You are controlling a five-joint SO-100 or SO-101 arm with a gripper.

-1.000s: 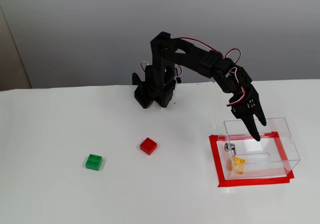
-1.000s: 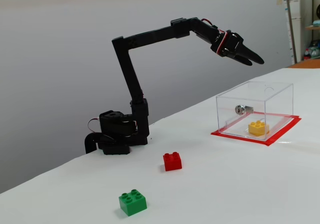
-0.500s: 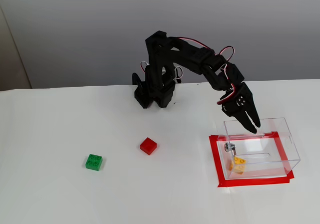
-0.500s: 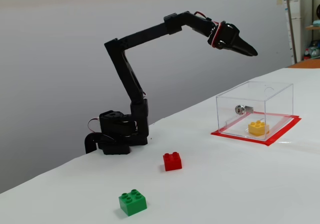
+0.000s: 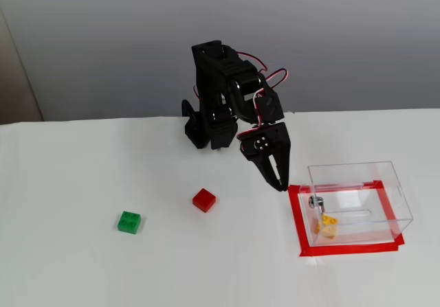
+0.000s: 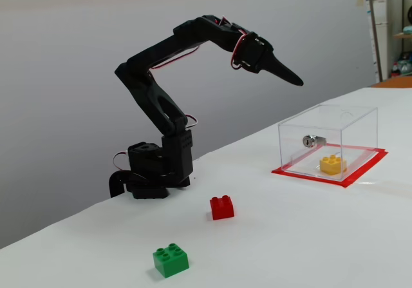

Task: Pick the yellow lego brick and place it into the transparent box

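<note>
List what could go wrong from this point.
Little, since the yellow brick already lies inside the box.

1. The gripper hangs in the air near the box's open top; a low swing could knock the light box off its red tape.

2. The red brick lies not far from the arm's base; a careless descent might hit it.

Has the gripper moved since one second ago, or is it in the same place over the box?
Yes. In a fixed view the gripper has drawn back left, off the transparent box, toward the arm base; the other fixed view agrees.
</note>
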